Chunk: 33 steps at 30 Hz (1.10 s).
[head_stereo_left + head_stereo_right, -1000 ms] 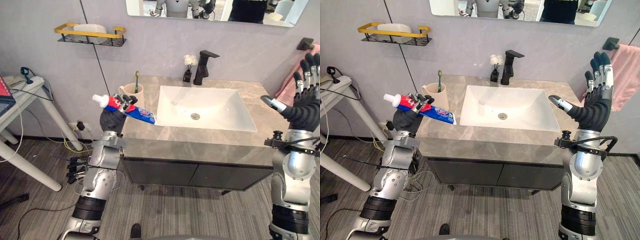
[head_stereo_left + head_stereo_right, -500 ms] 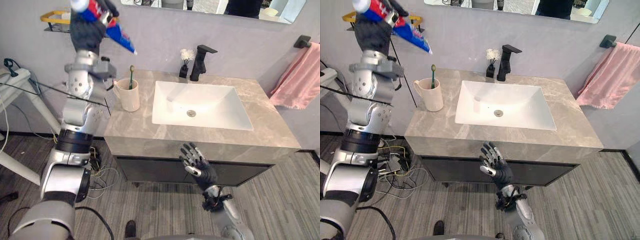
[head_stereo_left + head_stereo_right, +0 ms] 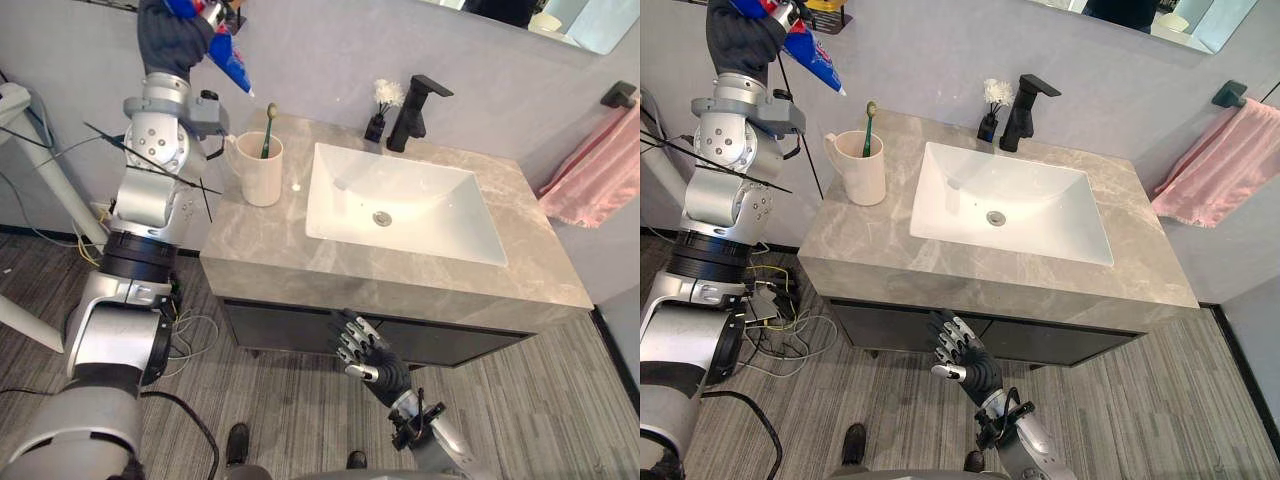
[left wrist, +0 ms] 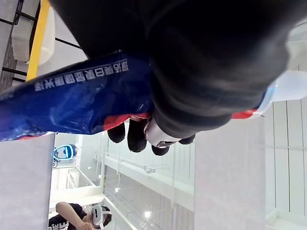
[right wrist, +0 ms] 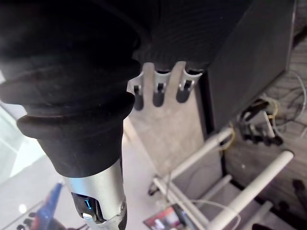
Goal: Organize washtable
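Left eye view: grips a toothpaste tube [image 3: 226,58] in the left robot hand [image 3: 172,35], fingers curled round it, high in the upper left of the frame against the wall. Has lifted it from a second ago, when held low beside the cup [image 3: 262,172] at the left edge of the bench [image 3: 270,255]. Has hardly raised it further in the last half second, though seen now from a shifted camera. Points the tube's flat end down and to the right, above the cup and well clear of the toothbrush [image 3: 268,125] standing in it.

Left wrist view: shows the blue tube across the palm with dark fingertips [image 4: 135,139] wrapped round it, and a yellow shelf rail [image 4: 34,48] near its end. Probably heading for that shelf, but cannot tell whether the tube is over the rail yet.

Has dropped the right robot hand [image 3: 368,358] from its raised place at the right of the frame to lower centre, in front of the cabinet under the bench, fingers spread and holding nothing. Still needs to set the tube down and let go.
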Available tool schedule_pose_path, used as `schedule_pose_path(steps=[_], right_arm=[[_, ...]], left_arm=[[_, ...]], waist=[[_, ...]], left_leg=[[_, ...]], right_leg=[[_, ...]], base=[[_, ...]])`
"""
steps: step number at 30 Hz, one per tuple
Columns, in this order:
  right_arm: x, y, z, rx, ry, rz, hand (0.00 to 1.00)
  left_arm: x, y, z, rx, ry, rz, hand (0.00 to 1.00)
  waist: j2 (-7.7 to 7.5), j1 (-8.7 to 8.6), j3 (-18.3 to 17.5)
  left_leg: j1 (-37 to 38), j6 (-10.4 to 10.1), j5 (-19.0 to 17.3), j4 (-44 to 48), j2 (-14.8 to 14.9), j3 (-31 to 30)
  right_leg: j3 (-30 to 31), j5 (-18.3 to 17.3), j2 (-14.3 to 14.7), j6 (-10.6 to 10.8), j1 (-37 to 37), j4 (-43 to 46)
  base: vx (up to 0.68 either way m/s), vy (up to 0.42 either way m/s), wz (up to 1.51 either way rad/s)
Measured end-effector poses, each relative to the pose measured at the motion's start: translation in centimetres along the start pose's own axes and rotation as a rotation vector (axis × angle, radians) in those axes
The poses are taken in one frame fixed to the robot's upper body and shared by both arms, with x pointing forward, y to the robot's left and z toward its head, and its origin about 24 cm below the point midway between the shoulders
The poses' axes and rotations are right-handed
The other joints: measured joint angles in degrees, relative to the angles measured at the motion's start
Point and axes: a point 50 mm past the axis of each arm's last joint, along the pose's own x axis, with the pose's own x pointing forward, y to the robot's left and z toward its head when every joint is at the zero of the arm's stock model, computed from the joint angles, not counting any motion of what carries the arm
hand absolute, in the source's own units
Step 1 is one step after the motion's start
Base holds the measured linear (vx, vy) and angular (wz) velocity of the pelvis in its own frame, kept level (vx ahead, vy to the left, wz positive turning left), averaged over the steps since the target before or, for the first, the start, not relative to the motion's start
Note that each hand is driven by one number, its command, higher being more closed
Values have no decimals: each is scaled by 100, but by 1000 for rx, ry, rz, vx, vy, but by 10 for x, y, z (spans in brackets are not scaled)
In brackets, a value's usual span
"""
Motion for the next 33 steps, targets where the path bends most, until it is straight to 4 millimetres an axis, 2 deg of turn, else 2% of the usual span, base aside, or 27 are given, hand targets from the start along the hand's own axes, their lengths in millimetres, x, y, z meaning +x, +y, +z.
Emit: schedule_pose_path(steps=[10, 17, 33], right_arm=[[1, 0, 1, -36, 7, 9, 0], [1, 0, 1, -36, 6, 5, 0], [0, -4, 3, -42, 0, -9, 0]], left_arm=[[-2, -2, -12, 53, 51, -15, 100], [-3, -12, -16, 48, 61, -52, 100], [-8, -13, -28, 93, 115, -79, 100]], waist=[[-129, -7, 225], [-134, -15, 274], [-127, -13, 399]], left_leg=[[-87, -1, 0, 11, 25, 96], [-84, -1, 0, 7, 29, 101], [-78, 0, 0, 5, 29, 111]], right_leg=[[110, 97, 27, -23, -84, -62], [113, 97, 28, -24, -84, -63], [117, 99, 26, -26, -83, -62]], base=[[10, -2, -4], [3, 0, -1], [0, 0, 0]])
